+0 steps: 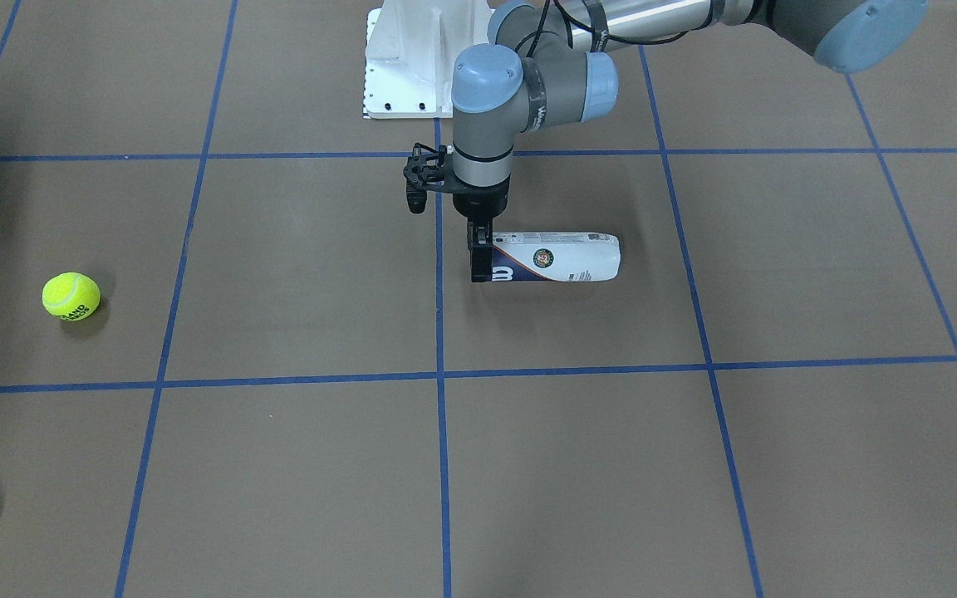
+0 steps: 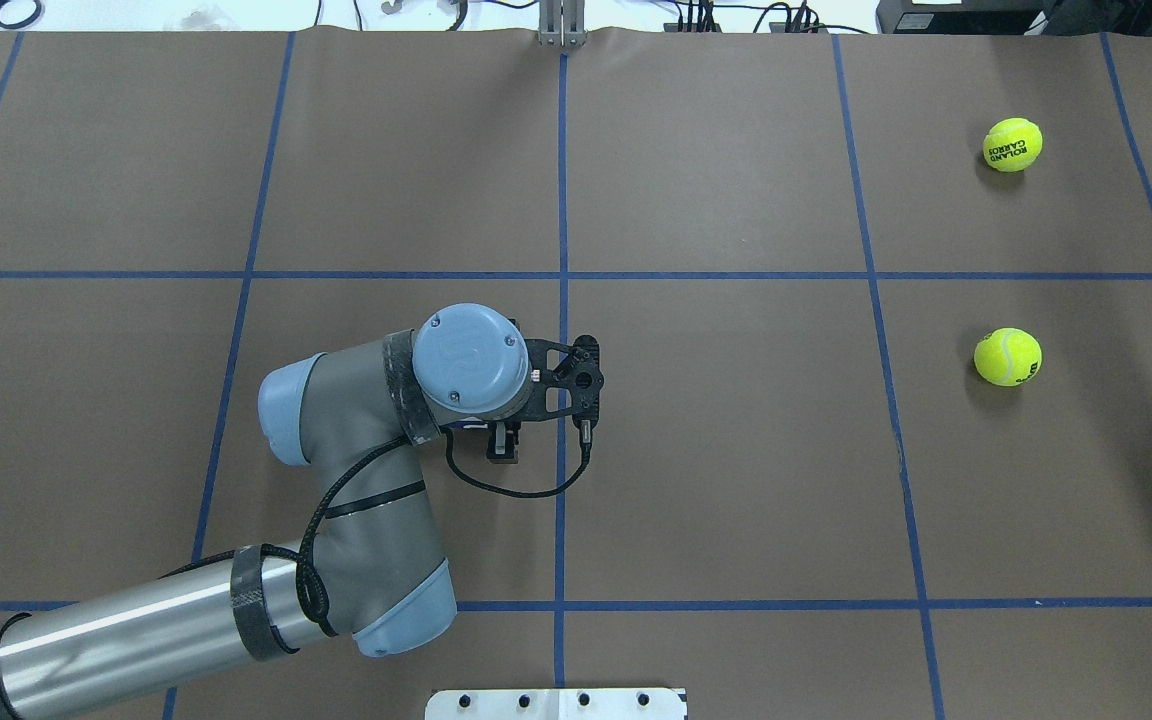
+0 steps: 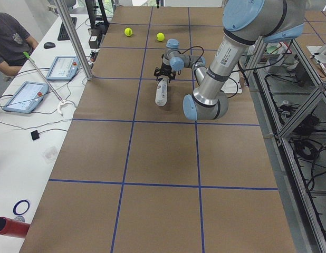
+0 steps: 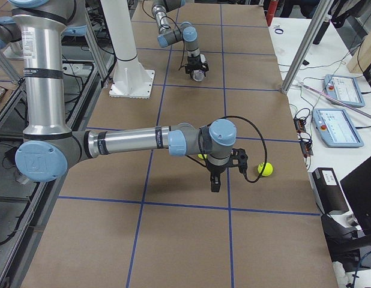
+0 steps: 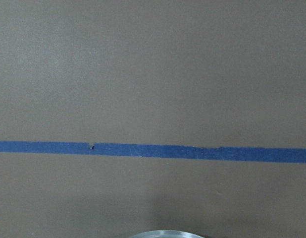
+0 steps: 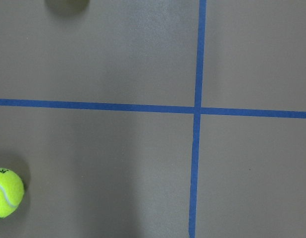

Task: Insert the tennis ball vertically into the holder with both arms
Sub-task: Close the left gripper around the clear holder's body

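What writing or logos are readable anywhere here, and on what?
"ROLAND GARROS": near ball, seen from above.
"OLAND ARROS", first letters turned away: the same ball, seen from the front.
"W" logo: holder.
The emblem and fine print on the holder, and the lettering on the left arm: too small to read.

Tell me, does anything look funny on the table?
Yes. The can lies on its side on the table instead of standing up, so the balls could not drop in from above. The left tool is at one end of it.
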{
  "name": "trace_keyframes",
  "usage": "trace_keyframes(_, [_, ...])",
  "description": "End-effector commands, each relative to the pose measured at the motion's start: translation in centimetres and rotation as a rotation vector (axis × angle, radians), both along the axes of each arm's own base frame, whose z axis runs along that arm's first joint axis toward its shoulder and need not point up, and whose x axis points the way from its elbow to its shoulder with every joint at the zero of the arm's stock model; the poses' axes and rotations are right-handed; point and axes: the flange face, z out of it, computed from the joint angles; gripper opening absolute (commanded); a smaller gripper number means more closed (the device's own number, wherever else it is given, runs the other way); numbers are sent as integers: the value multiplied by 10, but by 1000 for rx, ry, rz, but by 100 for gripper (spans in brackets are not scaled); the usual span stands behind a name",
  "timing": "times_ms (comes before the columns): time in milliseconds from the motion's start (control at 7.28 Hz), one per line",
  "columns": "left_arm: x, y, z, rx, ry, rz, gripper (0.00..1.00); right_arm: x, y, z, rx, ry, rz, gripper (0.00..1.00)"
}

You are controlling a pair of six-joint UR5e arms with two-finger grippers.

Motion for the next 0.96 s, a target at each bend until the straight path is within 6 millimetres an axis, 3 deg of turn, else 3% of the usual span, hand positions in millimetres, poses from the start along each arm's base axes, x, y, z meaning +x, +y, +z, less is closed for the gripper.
trace_keyframes(0, [1, -2, 4, 0, -5, 0, 99, 0, 0, -2, 3, -2, 0, 100])
trace_keyframes(275, [1, -2, 4, -1, -4, -1, 99, 0, -1, -3, 5, -2, 0, 100])
trace_keyframes(687, [3, -3, 7, -4, -10, -3, 84, 0, 0, -2, 3, -2, -1, 100])
trace_keyframes(824, [0, -6, 2, 7, 12, -8, 83, 0, 0, -3, 3, -3, 0, 100])
